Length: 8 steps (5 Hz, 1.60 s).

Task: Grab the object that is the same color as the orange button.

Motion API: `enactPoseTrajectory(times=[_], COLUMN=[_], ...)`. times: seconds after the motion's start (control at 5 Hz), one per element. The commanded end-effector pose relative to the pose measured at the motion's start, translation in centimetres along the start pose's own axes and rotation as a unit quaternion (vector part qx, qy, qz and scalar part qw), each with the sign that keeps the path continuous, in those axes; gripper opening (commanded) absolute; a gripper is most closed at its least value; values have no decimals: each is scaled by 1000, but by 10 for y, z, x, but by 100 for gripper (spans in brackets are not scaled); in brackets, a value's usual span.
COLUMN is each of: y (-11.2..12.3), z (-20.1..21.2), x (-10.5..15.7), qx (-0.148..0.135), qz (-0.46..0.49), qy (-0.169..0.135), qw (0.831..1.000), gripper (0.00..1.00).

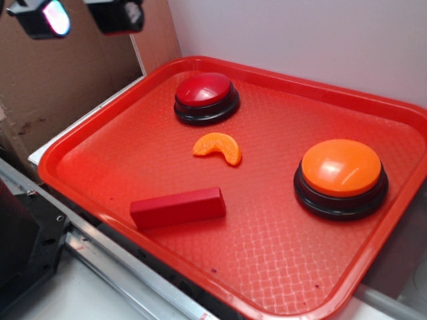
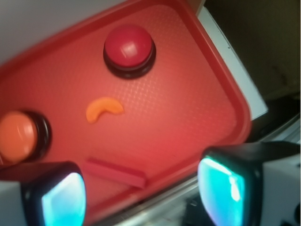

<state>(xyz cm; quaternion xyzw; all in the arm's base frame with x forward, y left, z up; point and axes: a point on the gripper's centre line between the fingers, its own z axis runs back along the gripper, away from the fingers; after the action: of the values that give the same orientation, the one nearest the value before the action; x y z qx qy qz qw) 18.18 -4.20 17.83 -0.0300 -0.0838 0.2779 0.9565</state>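
A small orange crescent piece [image 1: 218,147] lies near the middle of the red tray [image 1: 100,120]; it also shows in the wrist view [image 2: 104,108]. The large orange dome button [image 1: 341,177] with a black base stands at the tray's right, and at the left edge of the wrist view [image 2: 18,136]. My gripper [image 1: 81,15] hangs high above the tray's left side, well away from the crescent. In the wrist view its jaws stand wide apart with nothing between them [image 2: 141,197].
A red dome button [image 1: 207,97] stands at the back of the tray. A red rectangular block [image 1: 177,207] lies near the front edge. Cardboard [image 1: 60,80] stands at the left, a white wall behind, a metal rail [image 1: 113,263] in front.
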Motion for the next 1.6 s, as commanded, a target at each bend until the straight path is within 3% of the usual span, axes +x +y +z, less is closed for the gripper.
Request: enactPoseTrajectory(times=[0.0, 0.4, 0.6, 1.2, 1.4], y=[-34, -57, -62, -64, -64], z=[-52, -113, -136, -179, -179], x=[20, 29, 33, 29, 29], qx=[-6, -18, -3, 19, 19], qz=[201, 276, 297, 307, 308], qy=[-27, -22, -40, -41, -43], qw=[979, 961, 954, 951, 950], gripper=[100, 100, 100, 100, 3])
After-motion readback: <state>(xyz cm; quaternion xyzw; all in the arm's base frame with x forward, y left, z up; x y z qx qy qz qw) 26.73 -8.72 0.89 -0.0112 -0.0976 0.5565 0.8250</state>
